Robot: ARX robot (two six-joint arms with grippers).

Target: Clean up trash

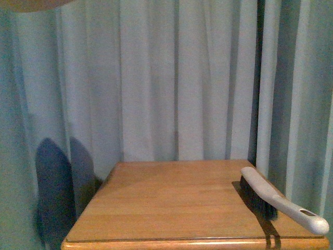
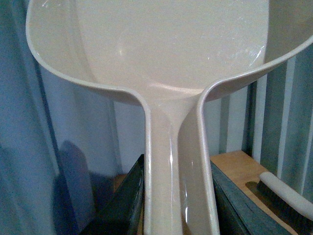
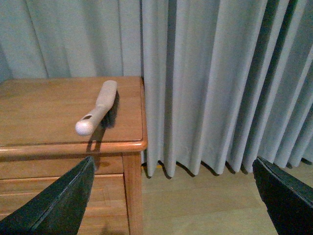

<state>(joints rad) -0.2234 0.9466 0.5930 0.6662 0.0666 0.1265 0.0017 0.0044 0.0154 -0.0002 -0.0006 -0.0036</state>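
The left gripper (image 2: 178,208) is clenched on the handle of a cream dustpan (image 2: 171,49), one dark finger (image 2: 122,200) on either side of the handle. The pan's wide scoop is raised and fills the upper part of the left wrist view.

The right gripper (image 3: 173,169) is released, its two dark fingers (image 3: 61,203) spread wide with nothing between them. It hangs off the right side of the desk, above the wood floor (image 3: 205,205).

The wooden desk (image 1: 171,198) stands ahead, a drawer front (image 3: 49,166) showing under its top. A brush (image 1: 270,195) lies along the desk's right edge, dark bristles down on the wood. Its pale handle has a slot near the end and points toward the robot, with the rounded tip near the front right corner.

Behind and to the right of the desk hangs a pale grey-blue curtain (image 1: 171,78), reaching the floor in folds.

The trash shows in none of the views, so where it lies cannot be told.
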